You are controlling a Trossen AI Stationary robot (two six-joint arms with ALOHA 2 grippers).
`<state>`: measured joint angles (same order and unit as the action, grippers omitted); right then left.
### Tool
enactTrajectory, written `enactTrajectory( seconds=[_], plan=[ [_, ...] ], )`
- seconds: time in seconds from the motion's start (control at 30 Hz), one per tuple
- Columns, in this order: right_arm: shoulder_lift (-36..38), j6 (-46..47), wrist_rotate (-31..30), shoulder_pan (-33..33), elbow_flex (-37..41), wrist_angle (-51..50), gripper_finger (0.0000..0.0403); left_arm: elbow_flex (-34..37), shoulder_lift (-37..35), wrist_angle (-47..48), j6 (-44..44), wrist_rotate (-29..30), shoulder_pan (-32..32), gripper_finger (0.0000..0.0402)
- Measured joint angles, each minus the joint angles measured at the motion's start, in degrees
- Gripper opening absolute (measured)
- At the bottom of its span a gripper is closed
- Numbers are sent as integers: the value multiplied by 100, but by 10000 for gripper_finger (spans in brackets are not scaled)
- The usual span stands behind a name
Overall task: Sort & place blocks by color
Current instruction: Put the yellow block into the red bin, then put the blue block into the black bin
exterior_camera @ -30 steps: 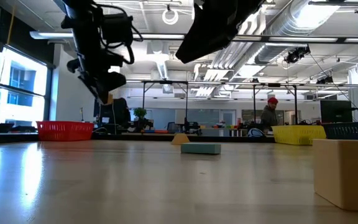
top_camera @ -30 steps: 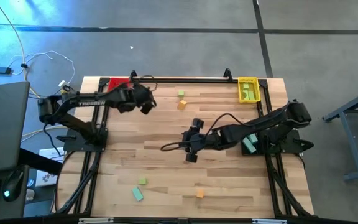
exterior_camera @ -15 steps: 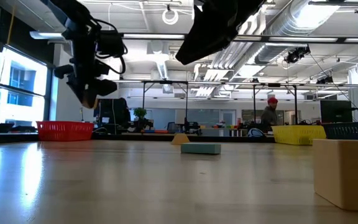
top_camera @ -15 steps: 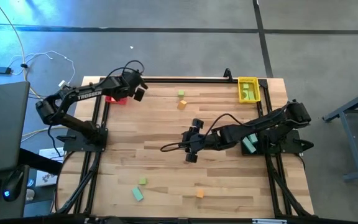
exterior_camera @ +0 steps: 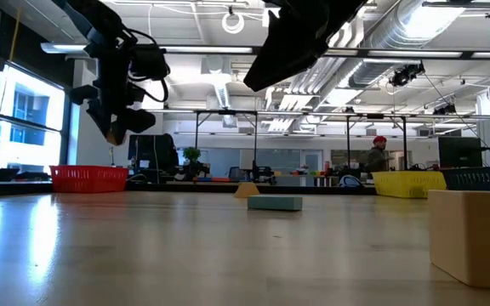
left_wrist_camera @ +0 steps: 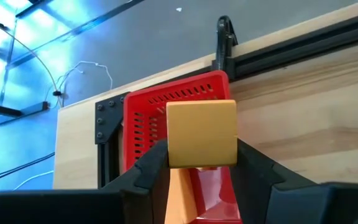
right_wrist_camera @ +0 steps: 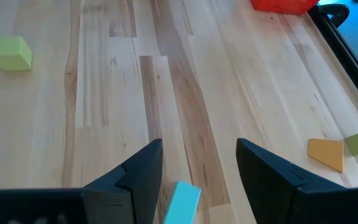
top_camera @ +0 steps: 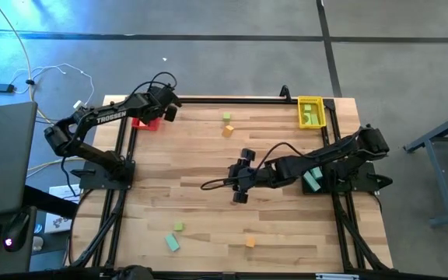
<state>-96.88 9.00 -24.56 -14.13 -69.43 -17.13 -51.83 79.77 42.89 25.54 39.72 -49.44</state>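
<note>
Orange block [left_wrist_camera: 201,133], clamped in the left pincer [left_wrist_camera: 201,163], should be released only when centred above the red tray [left_wrist_camera: 143,118]; right pincer [right_wrist_camera: 199,163] waits wide.

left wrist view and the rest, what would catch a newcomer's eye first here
First the left tool, shut on an orange block and hanging over the red tray at the table's far left corner. Next the right tool, open above mid-table with a teal block on the wood between its fingers. The yellow tray sits at the far right corner.
</note>
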Motion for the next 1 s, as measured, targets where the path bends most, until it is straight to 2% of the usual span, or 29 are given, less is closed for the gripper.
enactTrajectory(
  seconds=[0.23,0.63,0.87,1.0],
  plan=[
    [0,150,102,2,0,-81,190,0,4,-47,81,1,-3,122],
    [2,155,109,-4,0,-220,190,0,7,-50,85,3,-5,169],
    [4,301,111,-4,0,-419,190,0,11,-50,77,0,-5,174],
    [4,435,114,-4,0,-441,190,0,11,-50,-205,-127,-3,174]
  ],
)
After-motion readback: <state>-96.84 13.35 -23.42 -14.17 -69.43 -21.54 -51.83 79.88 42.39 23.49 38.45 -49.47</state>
